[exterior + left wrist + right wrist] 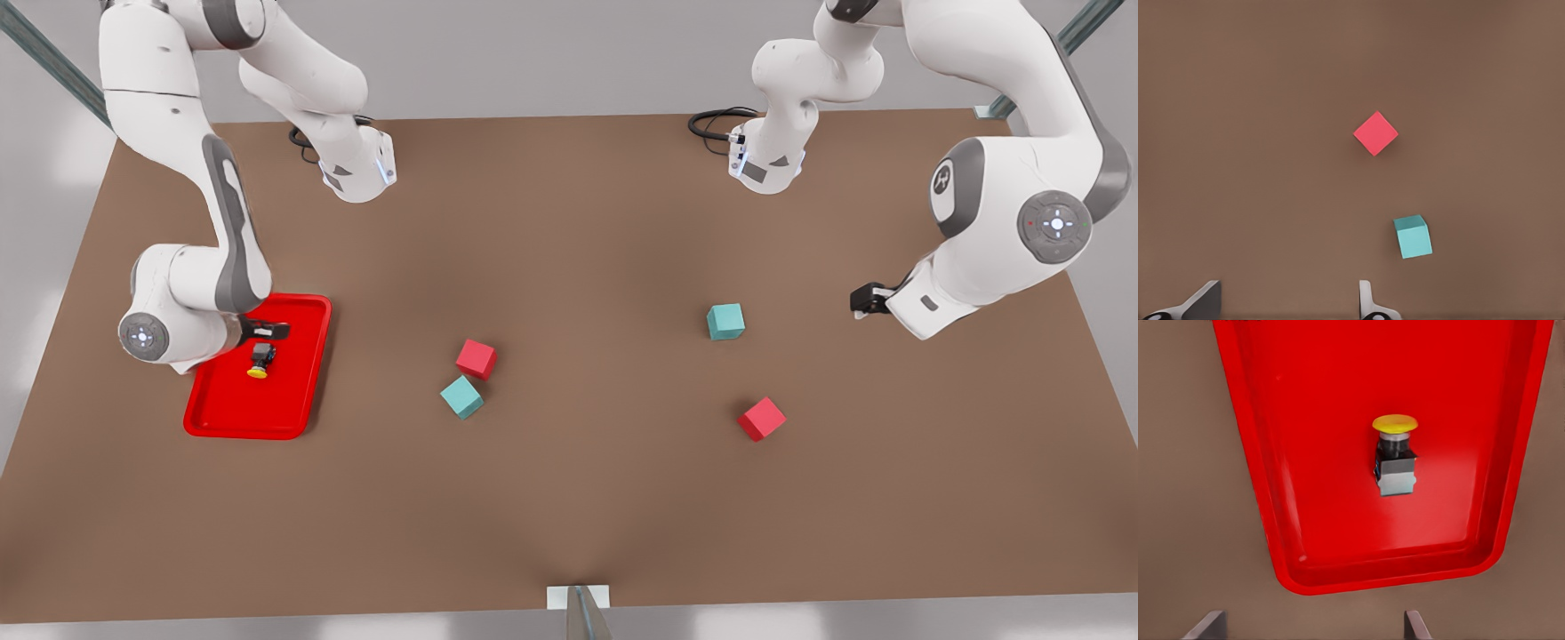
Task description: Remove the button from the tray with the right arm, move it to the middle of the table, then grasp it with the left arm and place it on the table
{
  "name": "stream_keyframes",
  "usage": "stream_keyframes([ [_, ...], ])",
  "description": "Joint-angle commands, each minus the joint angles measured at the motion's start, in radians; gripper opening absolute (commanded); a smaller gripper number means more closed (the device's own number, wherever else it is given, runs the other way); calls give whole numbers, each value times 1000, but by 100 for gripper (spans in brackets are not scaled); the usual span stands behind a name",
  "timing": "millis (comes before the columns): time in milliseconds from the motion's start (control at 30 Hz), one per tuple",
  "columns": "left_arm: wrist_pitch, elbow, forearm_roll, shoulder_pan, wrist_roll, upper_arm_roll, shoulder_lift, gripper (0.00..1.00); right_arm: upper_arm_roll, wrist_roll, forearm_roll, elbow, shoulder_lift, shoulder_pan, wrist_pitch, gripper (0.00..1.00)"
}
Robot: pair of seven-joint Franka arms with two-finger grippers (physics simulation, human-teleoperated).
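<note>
The button [259,360] [1395,457], yellow cap on a black body, lies on its side in the red tray [240,411] [1325,453] at the front view's left side of the brown table [578,267]. My right gripper [265,331] [1310,628] hovers open over the tray's far part, just behind the button and not touching it. At the front view's right, my left gripper [867,298] [1285,305] waits open above bare table with nothing between its fingers.
A red cube [476,359] and a teal cube [461,396] sit close together mid-table. Another teal cube [725,321] [1413,237] and red cube [762,419] [1375,133] lie near the left gripper. Both arm bases stand at the far edge.
</note>
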State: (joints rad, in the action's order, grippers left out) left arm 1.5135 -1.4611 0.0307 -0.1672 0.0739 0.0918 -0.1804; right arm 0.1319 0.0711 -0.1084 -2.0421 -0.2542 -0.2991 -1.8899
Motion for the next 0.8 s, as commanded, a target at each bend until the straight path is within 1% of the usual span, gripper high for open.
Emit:
stream_keyframes([
  [0, 1, -1, 2, 0, 9, 0, 2, 100, 2, -312, -1, -18, -52, -57, -373, 100],
  [67, 2, -1, 2, -2, 9, 0, 1, 100, 2, -386, 10, -9, -109, -89, -429, 100],
  [167, 1, -1, 5, 0, 9, 0, 1, 100, 2, -458, 13, -21, -163, -95, -534, 100],
  [200, 1, -1, 5, -2, 9, 0, 1, 100, 2, -502, 13, -43, -169, -98, -592, 100],
  [333, 1, -1, 5, -2, 9, 0, -4, 100, 3, -545, 13, -164, -154, -129, -661, 100],
  [367, 1, -1, 5, -2, 9, 0, -5, 100, 3, -545, 13, -181, -154, -132, -709, 100],
  [467, 1, -1, 5, -2, 9, 0, -5, 100, 3, -544, 13, -187, -152, -138, -710, 100],
  [567, 1, -1, 5, -2, 9, 0, -8, 100, 38, -544, 13, -205, -148, -175, -710, 100],
  [667, 1, -1, 5, -2, 9, 0, -10, 100, 40, -542, 13, -265, -132, -201, -713, 100],
  [767, 1, -1, 5, -2, 9, 0, -10, 100, 43, -536, 13, -268, -134, -199, -733, 100],
])
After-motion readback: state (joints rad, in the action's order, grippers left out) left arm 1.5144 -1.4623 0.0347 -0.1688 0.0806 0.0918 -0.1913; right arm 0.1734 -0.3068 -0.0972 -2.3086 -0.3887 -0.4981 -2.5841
